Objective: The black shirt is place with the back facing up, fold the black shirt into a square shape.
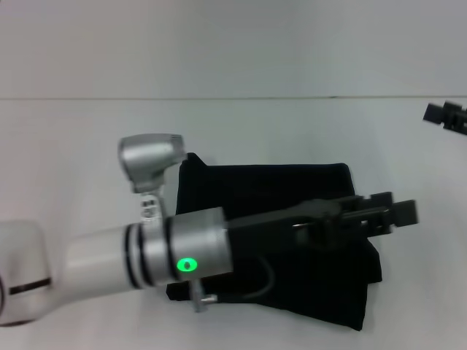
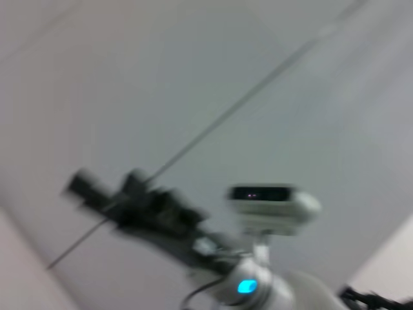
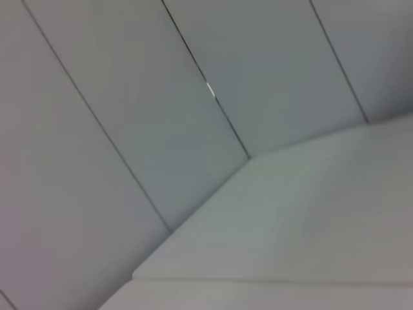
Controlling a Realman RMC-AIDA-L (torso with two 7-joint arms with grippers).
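The black shirt (image 1: 270, 186) lies folded into a rough rectangle on the white table, near the middle of the head view. No lettering shows. My left arm reaches across it from the left. Its black gripper (image 1: 390, 206) hovers over the shirt's right edge, fingers apart, holding nothing. My right gripper (image 1: 446, 115) shows only partly at the far right edge, well away from the shirt. The left wrist view holds a blurred arm with a lit ring and a black gripper (image 2: 97, 190) against the wall. I cannot tell which arm it is. The right wrist view shows only wall panels.
The white table (image 1: 87, 131) runs back to a pale wall. The left arm's silver wrist camera (image 1: 149, 160) stands above the shirt's left corner, and a thin cable (image 1: 255, 288) loops under the arm.
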